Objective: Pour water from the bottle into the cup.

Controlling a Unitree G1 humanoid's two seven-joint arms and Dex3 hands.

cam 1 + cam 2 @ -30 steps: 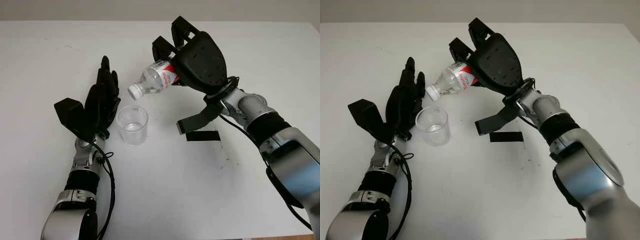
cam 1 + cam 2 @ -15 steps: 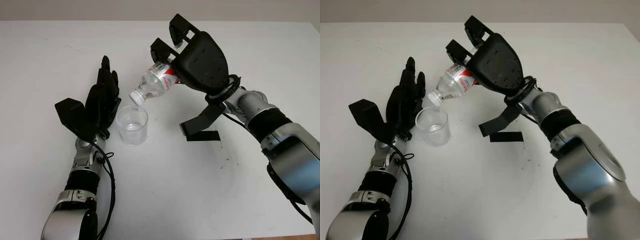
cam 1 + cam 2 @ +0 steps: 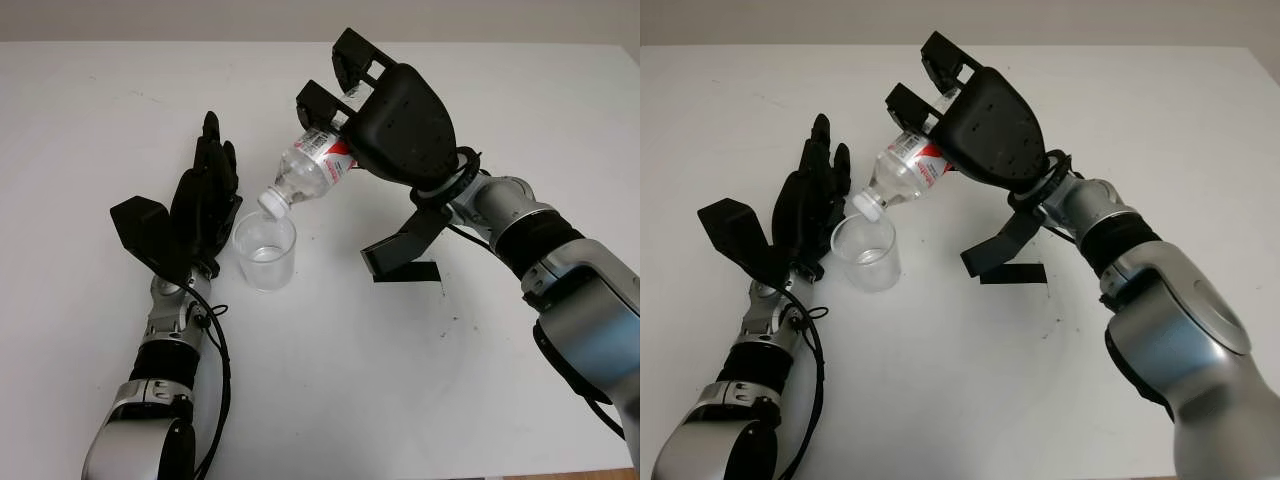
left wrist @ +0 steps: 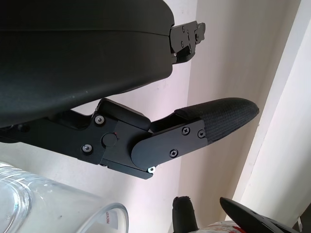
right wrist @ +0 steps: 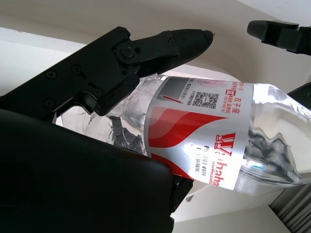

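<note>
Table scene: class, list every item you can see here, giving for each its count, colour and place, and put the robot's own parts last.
Table: one, white, under everything.
Cup: one, clear plastic, upright on the table beside the left hand, empty.
Bottle: one, clear with a red and white label, tilted neck down, mouth just above the cup's rim.
Tape strip: one, black, flat on the table below the right hand.
Left hand: one, black, open, just left of the cup.
Right hand: one, black, shut on the bottle above the table.
</note>
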